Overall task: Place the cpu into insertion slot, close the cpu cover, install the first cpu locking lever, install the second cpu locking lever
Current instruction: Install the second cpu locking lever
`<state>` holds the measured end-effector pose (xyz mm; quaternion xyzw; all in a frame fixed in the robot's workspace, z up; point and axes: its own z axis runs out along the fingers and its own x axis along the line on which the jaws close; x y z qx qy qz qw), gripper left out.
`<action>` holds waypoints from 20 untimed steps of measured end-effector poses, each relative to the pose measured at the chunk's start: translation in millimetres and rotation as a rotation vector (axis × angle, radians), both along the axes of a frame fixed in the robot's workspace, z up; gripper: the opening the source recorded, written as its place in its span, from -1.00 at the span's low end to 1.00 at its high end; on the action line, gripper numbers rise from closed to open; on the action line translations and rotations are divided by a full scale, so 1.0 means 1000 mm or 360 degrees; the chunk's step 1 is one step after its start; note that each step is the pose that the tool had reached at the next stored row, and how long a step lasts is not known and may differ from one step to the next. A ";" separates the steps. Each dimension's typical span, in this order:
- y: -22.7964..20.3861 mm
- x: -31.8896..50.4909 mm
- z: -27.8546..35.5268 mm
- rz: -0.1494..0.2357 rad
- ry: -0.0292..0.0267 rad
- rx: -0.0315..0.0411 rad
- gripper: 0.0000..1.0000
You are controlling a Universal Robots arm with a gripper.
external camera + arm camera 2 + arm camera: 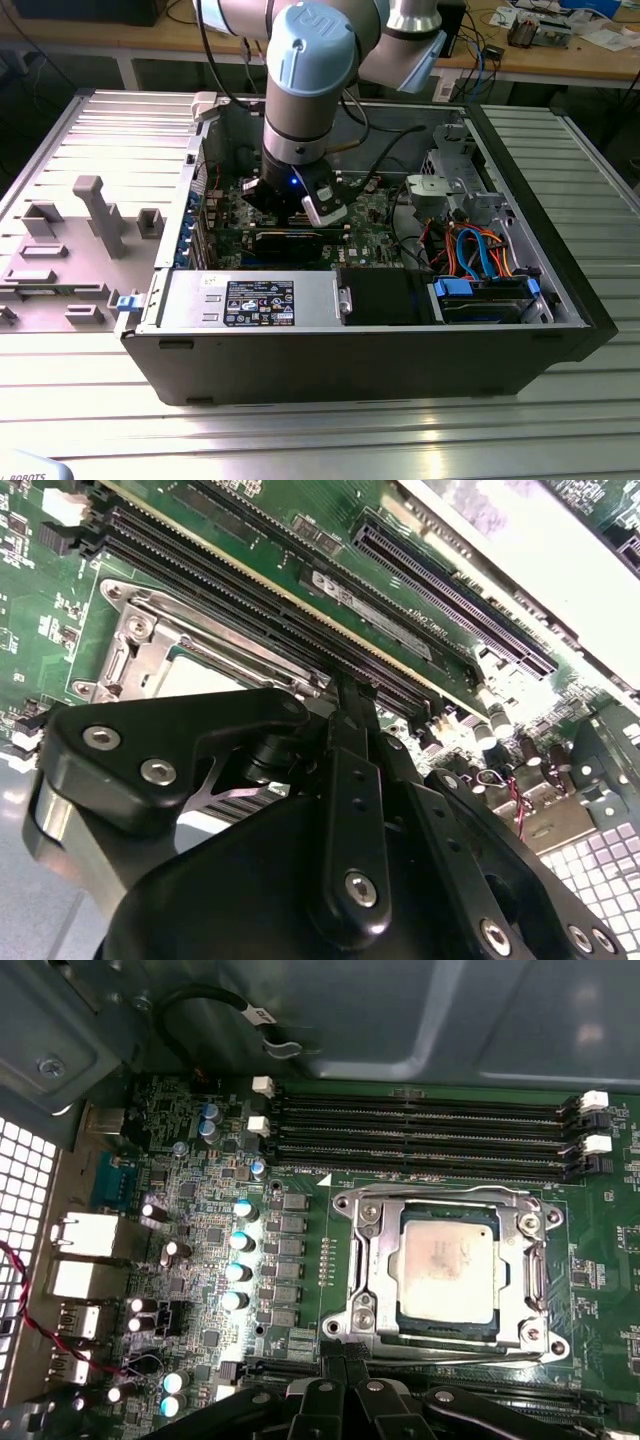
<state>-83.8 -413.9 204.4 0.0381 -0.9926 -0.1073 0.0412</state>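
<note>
The cpu (447,1265), a dull silver square, lies in the insertion slot (450,1322) on the green motherboard (300,1260). The silvery cpu cover (378,1260) is down flat around the chip. A thin metal lever rod (470,1353) runs along one side of the socket frame. My gripper (342,1352) is shut, its black tips together at that edge of the frame, near a corner, and I see nothing between them. In the second wrist view the gripper (345,692) points down beside the socket (150,645) and the long black memory slots (260,590). The arm's wrist (300,120) hangs over the open computer case.
Memory slots (420,1130) with white clips run along the socket's far side. Capacitors (240,1240) and rear ports (85,1235) stand beside it. The case (560,260) also holds a power supply (250,300) and a drive bay with orange and blue cables (480,250). A grey fixture (90,220) lies outside.
</note>
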 end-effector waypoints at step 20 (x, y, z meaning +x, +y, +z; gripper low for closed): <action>0.0062 -0.0038 -0.0056 0.0000 0.00003 0.0016 -0.79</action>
